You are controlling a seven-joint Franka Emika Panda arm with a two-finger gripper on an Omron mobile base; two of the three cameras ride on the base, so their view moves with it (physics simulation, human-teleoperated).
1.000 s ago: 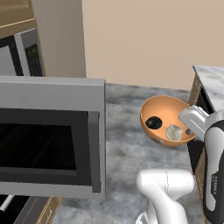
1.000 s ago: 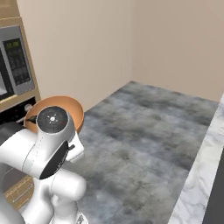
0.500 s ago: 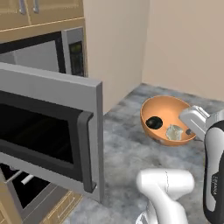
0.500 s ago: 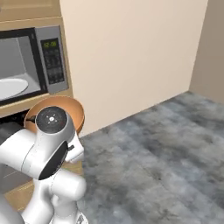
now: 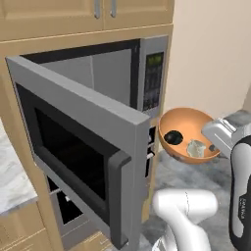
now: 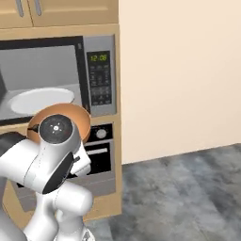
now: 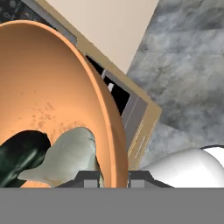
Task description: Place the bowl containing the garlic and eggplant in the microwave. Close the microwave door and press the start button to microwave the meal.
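Gripper (image 7: 113, 176) fingertips sit at the bottom of the hand view, one on each side of the orange-tan bowl's (image 7: 52, 100) rim, clamped on that wall so the bowl is carried in the air. Inside the bowl, right by the pinched rim, lies the pale garlic (image 7: 65, 157), and close to it on the far side is the glossy near-black eggplant (image 7: 19, 159).

From the left base view the bowl (image 5: 188, 135) hangs tilted slightly toward the camera, above the grey floor (image 5: 196, 174) and just right of the cabinet front, with the garlic (image 5: 196, 148) low in it near the white hand and the eggplant (image 5: 173, 137) a little apart toward the cabinet. It is outside the microwave (image 5: 147, 73), level with the bottom edge of the keypad strip (image 5: 153, 81).

The microwave door (image 5: 83, 152) stands swung wide open toward the camera, its dark glass window and vertical bar handle (image 5: 117, 196) facing out, on the left of the bowl.

In the right base view the bowl (image 6: 77, 117) peeks from behind the arm's white wrist joint, in front of the lower right corner of the open cavity. Farther back a white turntable plate (image 6: 40, 100) lies on the cavity floor, and the keypad's green display (image 6: 99, 58) is lit. Below the microwave is a black oven (image 6: 99, 155) with a knob. A plain beige wall (image 6: 179, 75) runs to the right.
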